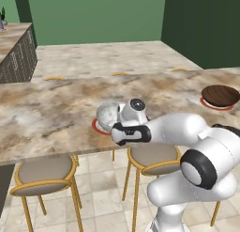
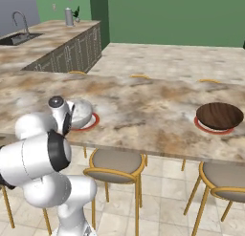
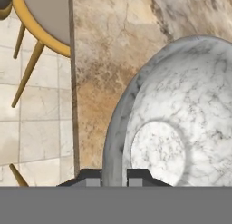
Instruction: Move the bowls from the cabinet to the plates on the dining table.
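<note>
The claw (image 3: 114, 175) is pinched on the near rim of the pale marbled bowl (image 3: 181, 119), one tip inside the wall and one outside, as the hand view shows at its bottom centre. That rim grip explains the bowl's tilt: in the left base view the bowl (image 1: 108, 114) sits left of centre, leaning over a red-rimmed plate (image 1: 97, 127), and appears to be set down or nearly so; contact cannot be confirmed.

The dark wooden bowl (image 1: 220, 95) already rests on its own plate (image 1: 209, 104) at the right edge of the tabletop (image 1: 51, 109), well apart. Judged from this, one release remains.

Two yellow-legged stools (image 1: 44, 174) stand under the tabletop's near edge, below the arm. Nothing on the tabletop crowds the marbled bowl.
</note>
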Available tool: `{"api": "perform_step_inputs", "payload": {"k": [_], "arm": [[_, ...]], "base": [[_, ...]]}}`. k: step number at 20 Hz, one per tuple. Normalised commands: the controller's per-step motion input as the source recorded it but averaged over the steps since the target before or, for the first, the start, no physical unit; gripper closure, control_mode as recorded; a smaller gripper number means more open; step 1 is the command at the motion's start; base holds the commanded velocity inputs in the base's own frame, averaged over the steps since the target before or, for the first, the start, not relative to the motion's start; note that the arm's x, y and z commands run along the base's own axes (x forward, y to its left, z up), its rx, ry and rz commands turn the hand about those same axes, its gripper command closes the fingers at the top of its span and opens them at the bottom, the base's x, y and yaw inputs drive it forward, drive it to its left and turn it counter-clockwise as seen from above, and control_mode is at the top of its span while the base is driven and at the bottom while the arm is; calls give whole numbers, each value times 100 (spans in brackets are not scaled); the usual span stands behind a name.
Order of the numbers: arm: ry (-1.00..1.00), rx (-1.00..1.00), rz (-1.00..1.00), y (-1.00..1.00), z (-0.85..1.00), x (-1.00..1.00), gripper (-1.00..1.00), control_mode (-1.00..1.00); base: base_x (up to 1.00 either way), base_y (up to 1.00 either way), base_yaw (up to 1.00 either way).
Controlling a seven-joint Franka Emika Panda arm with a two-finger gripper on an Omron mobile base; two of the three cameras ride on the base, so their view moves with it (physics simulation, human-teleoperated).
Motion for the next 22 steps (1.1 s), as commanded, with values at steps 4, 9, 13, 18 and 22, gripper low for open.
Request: {"api": "perform_step_inputs", "payload": {"k": [4,9,13,18,22], "arm": [[2,0,1,0,-8,39,100,-100],[2,0,0,0,0,40,100,-100],[2,0,2,0,-11,28,100,-100],[3,0,4,4,-27,12,100,-100],[1,0,5,6,-33,0,100,-100]], "base": [[0,0,0],[0,0,0],[0,0,0],[0,0,0],[0,0,0]]}}
